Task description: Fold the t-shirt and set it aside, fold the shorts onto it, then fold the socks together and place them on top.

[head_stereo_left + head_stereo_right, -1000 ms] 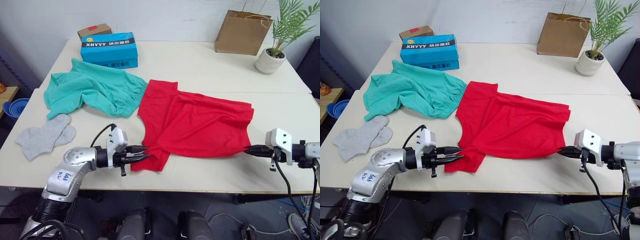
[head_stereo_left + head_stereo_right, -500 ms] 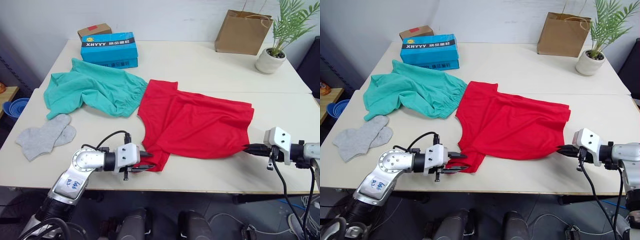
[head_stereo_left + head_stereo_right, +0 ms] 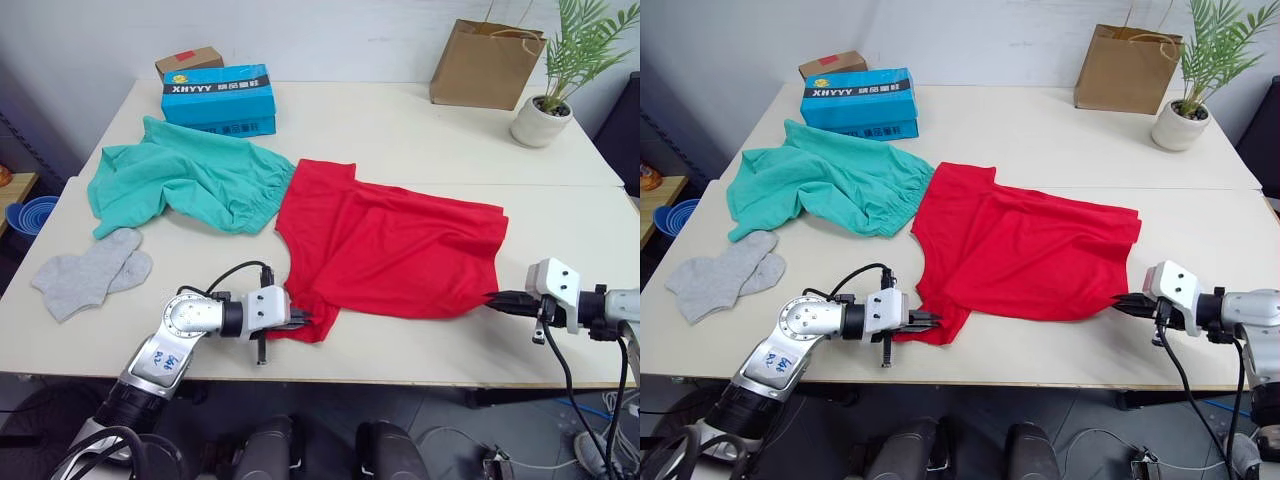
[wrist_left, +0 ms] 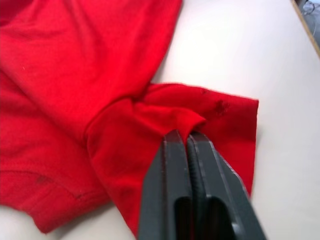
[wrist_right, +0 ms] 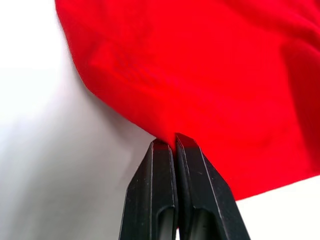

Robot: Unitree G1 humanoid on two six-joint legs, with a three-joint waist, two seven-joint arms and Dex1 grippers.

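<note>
Task looks barely begun, by my read; the t-shirt (image 3: pixel 390 248) lies spread and rumpled across the near middle of the table (image 3: pixel 420 130), not folded, not set aside; the left gripper (image 4: pixel 186 142) has its fingers pressed together on a bunched bit of red cloth at the shirt's near-left corner, so it's pinching the fabric; the right gripper (image 5: pixel 169 146) sits at the shirt's near-right edge w/ fingers pressed together, tips right at the hem; cloth seems caught betw. them but the nip itself is hidden, so that's a judgement; both arms low at the table's front edge, one each side of the shirt; prob. the step in hand is the first fold of the shirt, near edge to be carried away from the robot; the shorts (image 3: pixel 185 180) lie crumpled at far left, their waistband touching the shirt's left sleeve area, unfolded; the socks (image 3: pixel 90 272) lie flat side by side at the near-left, apart from the shorts and shirt, not paired up; so left to do: fold shirt, move it aside, fold shorts onto it, join socks and top the pile, i.e. nearly everything; a blue box (image 3: pixel 219 98), paper bag (image 3: pixel 486 64) and potted plant (image 3: pixel 552 80) stand at the far side, well apart from the clothes.
</note>
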